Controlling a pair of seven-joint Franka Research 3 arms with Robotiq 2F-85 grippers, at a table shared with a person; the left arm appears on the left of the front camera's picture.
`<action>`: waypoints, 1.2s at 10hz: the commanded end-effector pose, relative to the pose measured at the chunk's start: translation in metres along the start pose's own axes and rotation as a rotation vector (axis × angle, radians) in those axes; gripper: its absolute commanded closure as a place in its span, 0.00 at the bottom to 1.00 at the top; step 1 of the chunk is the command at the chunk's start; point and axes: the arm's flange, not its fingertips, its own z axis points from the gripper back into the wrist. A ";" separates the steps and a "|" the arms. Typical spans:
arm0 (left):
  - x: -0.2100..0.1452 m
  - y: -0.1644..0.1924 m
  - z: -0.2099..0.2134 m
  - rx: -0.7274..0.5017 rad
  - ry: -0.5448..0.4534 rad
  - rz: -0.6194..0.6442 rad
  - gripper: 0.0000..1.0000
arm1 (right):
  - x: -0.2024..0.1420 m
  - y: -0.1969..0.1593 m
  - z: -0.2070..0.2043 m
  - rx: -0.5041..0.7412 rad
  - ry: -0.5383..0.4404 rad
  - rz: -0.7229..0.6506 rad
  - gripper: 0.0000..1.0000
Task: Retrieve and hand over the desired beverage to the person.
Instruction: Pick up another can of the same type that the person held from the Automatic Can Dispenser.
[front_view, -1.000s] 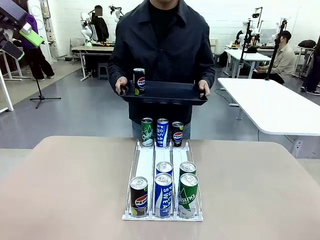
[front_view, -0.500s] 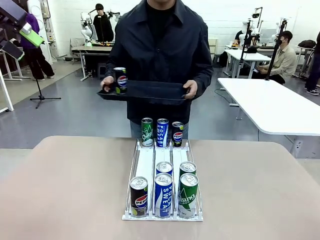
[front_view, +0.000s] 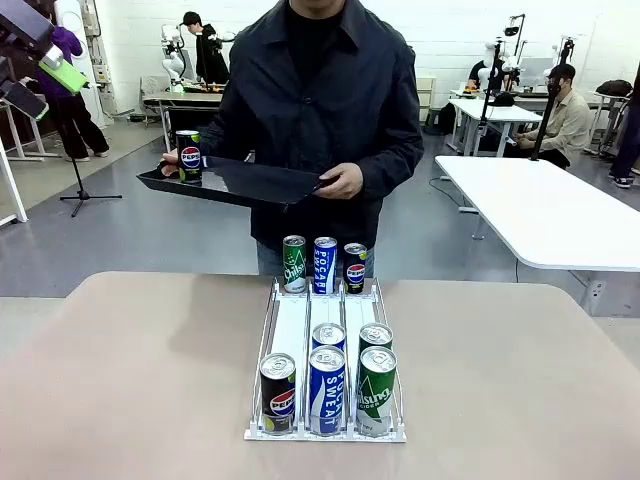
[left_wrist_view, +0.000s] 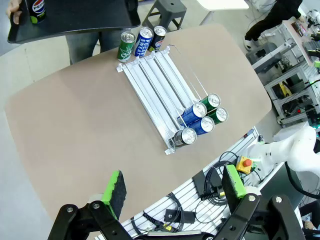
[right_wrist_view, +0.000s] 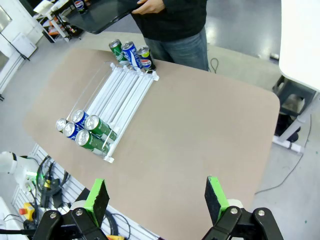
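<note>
My left gripper (left_wrist_view: 175, 185) was held up high over the light brown table (left_wrist_view: 75, 130), looking down at it from the side. Its two fingers with green pads (left_wrist_view: 115, 186) were wide apart, and nothing was between them. My right gripper (right_wrist_view: 156, 195) hung high over the other side of the table. Its fingers were wide apart too, with nothing in them.

The person in the dark jacket (front_view: 320, 110) stood at the far side of the table. The person held a flat black tray (front_view: 250, 183) in front of their body, pushed out toward my left side. One hand (front_view: 343, 182) held the tray's near end and the other hand (front_view: 168, 158) held its far end. One black Pepsi can (front_view: 188, 156) stood upright on the tray, close to that far hand.

A white wire rack with three long lanes (front_view: 290, 325) lay in the middle of the table. At the end near me, the left lane had one black Pepsi can (front_view: 277, 393). The middle lane had two blue cans, one (front_view: 326, 390) in front and one (front_view: 328, 336) right behind it. The right lane had two green cans, one (front_view: 376, 391) in front and one (front_view: 376, 337) right behind it.

At the rack's far end, by the person, three more cans stood in a row: a green one (front_view: 294, 264), a blue one (front_view: 325, 265) and a black Pepsi one (front_view: 355, 267). I could not tell if they stood inside the lanes or just past them.
</note>
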 end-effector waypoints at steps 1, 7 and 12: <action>-0.001 0.000 0.001 -0.011 0.003 -0.012 0.00 | 0.000 0.000 -0.001 0.032 -0.010 0.009 0.00; -0.001 0.000 0.001 -0.011 0.003 -0.012 0.00 | 0.000 0.000 -0.001 0.032 -0.010 0.009 0.00; -0.001 0.000 0.001 -0.011 0.003 -0.012 0.00 | 0.000 0.000 -0.001 0.032 -0.010 0.009 0.00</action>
